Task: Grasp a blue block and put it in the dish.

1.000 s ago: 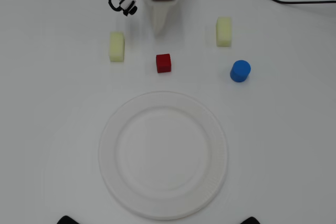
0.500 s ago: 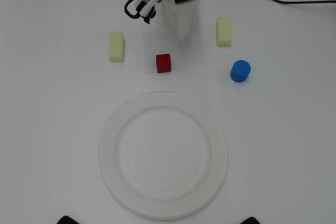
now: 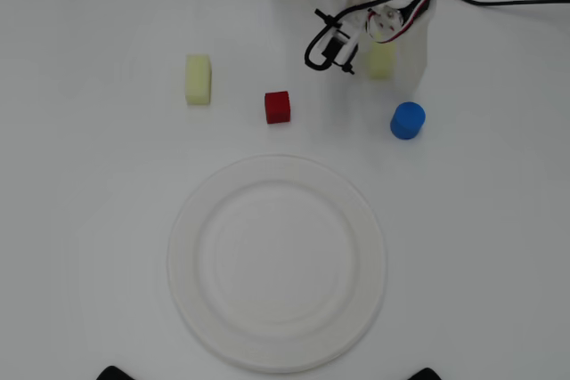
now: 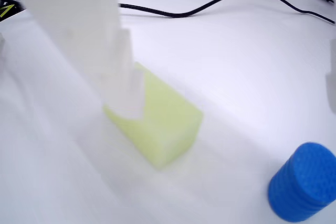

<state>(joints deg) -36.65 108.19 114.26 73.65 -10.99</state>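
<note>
While the blue block sits untouched on the desk, you are in the approach step, with nothing gripped yet. In the overhead view the block lies at about one o'clock from the dish, well apart from its rim, and the dish is empty.

The arm hangs at the top of that view, and its claw is over a pale yellow block at about eleven o'clock from the blue one. In the wrist view one white finger stands against the yellow block, and the other seems to show only as a sliver at the right edge, so the jaws look spread wide with nothing between them but that yellow piece. The blue block shows at five o'clock in this view, outside the jaws.

Your next move, I judge, is to shift the claw toward five o'clock, clear of the yellow block, centre the jaws over the blue cylinder, then lower and close. Mind the yellow neighbour; a careless drop could catch it instead.

A red cube lies aside, out of your path.
</note>
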